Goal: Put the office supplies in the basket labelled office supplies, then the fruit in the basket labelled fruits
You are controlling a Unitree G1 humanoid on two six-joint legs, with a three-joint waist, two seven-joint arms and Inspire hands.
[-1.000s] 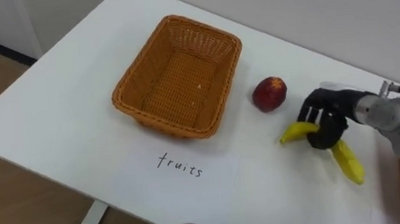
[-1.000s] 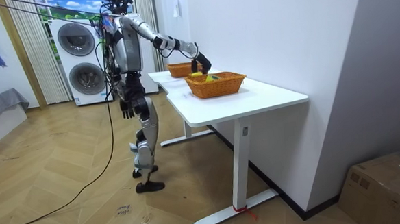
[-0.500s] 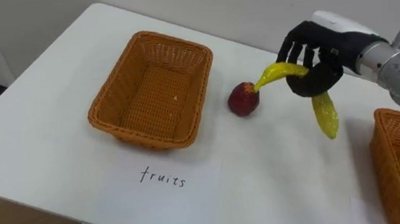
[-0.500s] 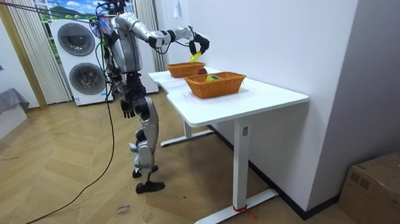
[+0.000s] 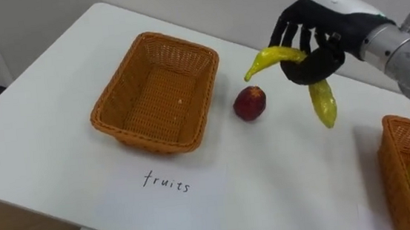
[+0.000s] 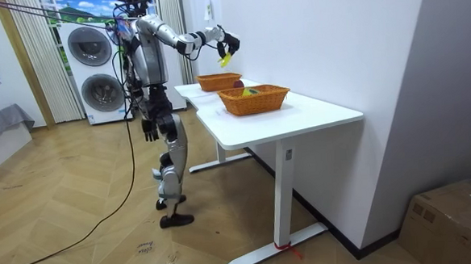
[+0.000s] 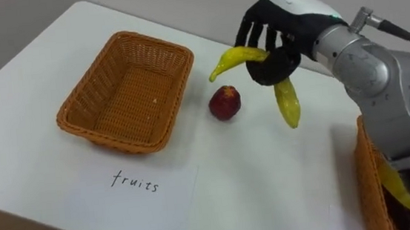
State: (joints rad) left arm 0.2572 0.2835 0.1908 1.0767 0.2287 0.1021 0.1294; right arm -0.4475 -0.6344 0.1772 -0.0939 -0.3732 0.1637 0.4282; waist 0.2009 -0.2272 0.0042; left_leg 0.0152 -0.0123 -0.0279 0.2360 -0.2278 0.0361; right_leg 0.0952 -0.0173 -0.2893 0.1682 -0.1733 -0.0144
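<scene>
My raised right hand (image 5: 317, 51) curls round the banana (image 5: 323, 103). One end points left, the other hangs down.

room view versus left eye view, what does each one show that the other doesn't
Room view: two stacked white washing machines, the wood floor, a brown cardboard box. Left eye view: the white paper label and the empty inside of the woven orange basket. Both: the right robot hand curled round the yellow banana, above the white table.

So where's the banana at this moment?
The banana is in the right robot hand, held above the table to the right of the red fruit and the fruits basket, in the left eye view's upper right.
</scene>
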